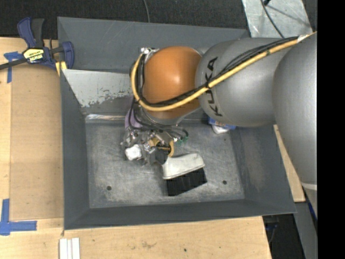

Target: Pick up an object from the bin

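Camera view, starting nearest me: a brush (183,174) with black bristles and a white back lies on the floor of the bin (102,190), tilted, its white end touching or just beside the end effector (144,147). That is the object I take as the likely pick.

My worry is the offset. The end effector sits down at the floor on the brush's left end, not over its middle, so a close there could catch only the white corner and let the brush swing or slip out on the lift. It could also simply shove the brush toward the near wall. A small white piece (132,154) sits against the tool's left side; I cannot say if it is loose or part of the tool.

Whether the end effector is wide or narrow I cannot tell, as the wrist hides it.

Farther back, a small blue-and-white thing (221,127) peeks from under the arm (253,85). The arm reaches in from the right, its orange cover (170,74) above the tool, wrist pointing steeply down.
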Robot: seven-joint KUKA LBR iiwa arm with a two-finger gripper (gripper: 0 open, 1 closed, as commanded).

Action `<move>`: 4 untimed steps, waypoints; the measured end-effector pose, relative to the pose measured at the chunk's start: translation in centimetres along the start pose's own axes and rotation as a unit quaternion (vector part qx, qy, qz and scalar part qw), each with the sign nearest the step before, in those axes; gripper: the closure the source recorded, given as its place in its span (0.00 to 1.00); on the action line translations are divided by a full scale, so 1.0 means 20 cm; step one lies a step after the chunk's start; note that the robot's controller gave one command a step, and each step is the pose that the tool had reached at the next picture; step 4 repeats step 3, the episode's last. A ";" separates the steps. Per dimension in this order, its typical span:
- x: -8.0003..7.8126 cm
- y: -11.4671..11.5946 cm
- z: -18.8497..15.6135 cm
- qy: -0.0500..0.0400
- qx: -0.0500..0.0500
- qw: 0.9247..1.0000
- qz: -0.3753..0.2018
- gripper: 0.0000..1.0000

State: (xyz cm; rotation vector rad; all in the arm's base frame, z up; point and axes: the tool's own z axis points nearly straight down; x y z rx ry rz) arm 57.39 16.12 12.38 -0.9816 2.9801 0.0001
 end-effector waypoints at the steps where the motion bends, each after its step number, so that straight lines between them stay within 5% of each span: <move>1: 0.00 0.00 -0.05 -0.001 0.000 1.000 0.000 1.00; 4: 0.00 0.00 -0.18 0.001 0.000 1.000 0.001 1.00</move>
